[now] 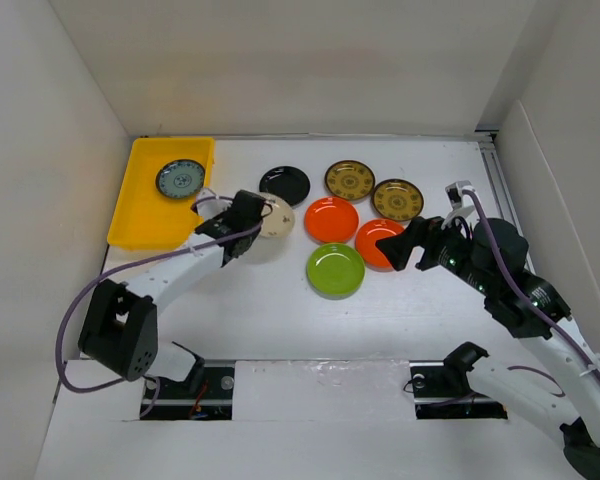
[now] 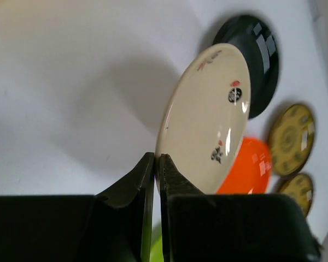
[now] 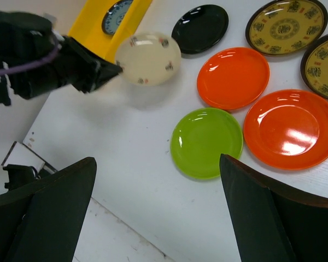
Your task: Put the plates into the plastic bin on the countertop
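One cream plate [image 2: 205, 120], red-black marks, rim pinched by left end effector [image 2: 156, 159], right end effector [image 3: 157, 161] spread

- We see bright, even overhead light; the countertop [image 1: 280, 320] reads almost washed-out white.
- We note white glare patches on the orange plate [image 3: 291, 129] at 4 o'clock and on the black plate [image 2: 259, 65] at 1 o'clock.
- We find a soft grey shadow spreading from the cream plate [image 2: 205, 120] toward 9 o'clock.
- We see the left gripper [image 2: 157, 159] dark and blurred at 6 o'clock.
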You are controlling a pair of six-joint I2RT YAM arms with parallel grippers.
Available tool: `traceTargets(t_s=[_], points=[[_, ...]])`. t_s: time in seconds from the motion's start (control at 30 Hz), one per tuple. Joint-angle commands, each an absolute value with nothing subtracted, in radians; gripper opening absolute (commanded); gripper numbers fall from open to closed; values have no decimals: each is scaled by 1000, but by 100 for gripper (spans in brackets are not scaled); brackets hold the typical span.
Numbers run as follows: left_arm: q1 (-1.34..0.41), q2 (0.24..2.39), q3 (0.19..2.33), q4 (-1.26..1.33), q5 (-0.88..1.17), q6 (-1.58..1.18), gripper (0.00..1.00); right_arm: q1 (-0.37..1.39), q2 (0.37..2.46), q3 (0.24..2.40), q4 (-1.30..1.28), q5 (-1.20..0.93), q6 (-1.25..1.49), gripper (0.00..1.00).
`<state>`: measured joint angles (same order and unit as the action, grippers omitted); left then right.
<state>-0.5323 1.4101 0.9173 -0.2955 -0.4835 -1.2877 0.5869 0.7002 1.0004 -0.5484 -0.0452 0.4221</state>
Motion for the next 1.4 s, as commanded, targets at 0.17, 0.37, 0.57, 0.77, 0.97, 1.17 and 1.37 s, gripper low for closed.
traceTargets(t_s=[0.17, 0.37, 0.57, 0.77, 0.97, 1.17, 1.37], points=[[-122, 1417, 1129, -239, -361, -1062, 0, 577, 715, 1014, -508, -48, 400, 100], [93, 1644, 1334, -190, -246, -984, 0, 577, 715, 994, -499, -48, 391, 100], [132, 1880, 1555, -250, -232, -946, 0, 568, 715, 994, -499, -48, 391, 100], [179, 1940, 1588, -249, -232, -966, 0, 568, 724, 1003, -517, -38, 373, 100], [189, 1941, 1588, -287, -258, -1002, 0, 568, 724, 1003, -508, -47, 373, 100], [207, 1927, 1529, -216, -235, -1000, 0, 568, 746, 1003, -499, -71, 382, 100], [225, 1936, 1523, -195, -212, -982, 51, 568, 746, 1012, -499, -71, 382, 100]])
